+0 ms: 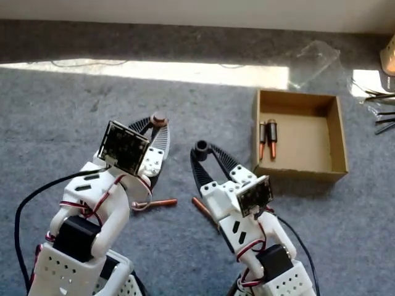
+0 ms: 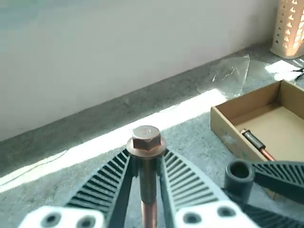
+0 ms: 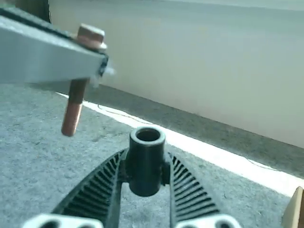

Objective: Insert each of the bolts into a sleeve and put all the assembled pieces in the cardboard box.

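Observation:
My left gripper [image 1: 159, 123] is shut on a copper bolt [image 2: 146, 166], hex head up, shank hanging down between the fingers. My right gripper [image 1: 202, 150] is shut on a black sleeve [image 3: 147, 159], held upright with its bore facing up. The bolt [image 3: 78, 76] hangs apart from the sleeve, off to one side and higher. The sleeve [image 2: 241, 176] appears beside the left fingers. Two more copper bolts [image 1: 154, 203] [image 1: 202, 207] lie on the carpet between the arms. The cardboard box [image 1: 336, 126] stands to the right with two assembled pieces [image 1: 267, 139] inside.
Grey carpet covers the floor, with a sunlit strip [image 1: 154, 69] along the far wall. A clear plastic bag [image 1: 311, 61] lies behind the box. Black cable ties [image 1: 379, 111] and a pale perforated object [image 2: 289, 26] sit at the far right.

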Tool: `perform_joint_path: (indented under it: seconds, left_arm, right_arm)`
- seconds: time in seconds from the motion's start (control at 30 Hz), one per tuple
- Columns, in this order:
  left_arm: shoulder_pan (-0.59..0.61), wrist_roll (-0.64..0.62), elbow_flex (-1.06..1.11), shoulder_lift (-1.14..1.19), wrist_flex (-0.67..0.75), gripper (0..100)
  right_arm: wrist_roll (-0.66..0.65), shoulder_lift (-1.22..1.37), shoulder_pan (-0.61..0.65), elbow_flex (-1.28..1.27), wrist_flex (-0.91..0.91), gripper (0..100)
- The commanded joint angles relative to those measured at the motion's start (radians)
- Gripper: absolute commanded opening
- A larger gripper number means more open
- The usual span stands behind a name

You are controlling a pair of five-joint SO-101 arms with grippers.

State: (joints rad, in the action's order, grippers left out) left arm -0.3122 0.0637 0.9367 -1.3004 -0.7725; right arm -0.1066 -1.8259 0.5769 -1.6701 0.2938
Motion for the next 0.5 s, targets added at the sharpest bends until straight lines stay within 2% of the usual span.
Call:
perform_joint_path:
  seconds: [0.0,0.3,0.47]
  left_arm:
    - [0.015,0.008,-0.010,-0.025,0.117,0]
    - [0.012,0.008,-0.010,-0.018,0.319,0]
    - [0.007,0.002,-0.007,-0.018,0.368,0]
  right_arm:
    - [-0.008,-0.008,0.008,-0.140,0.010,0.5]
    - [-0.006,-0.008,0.013,-0.140,0.045,0.5]
    - [-0.012,-0.008,0.085,-0.139,0.079,0.5]
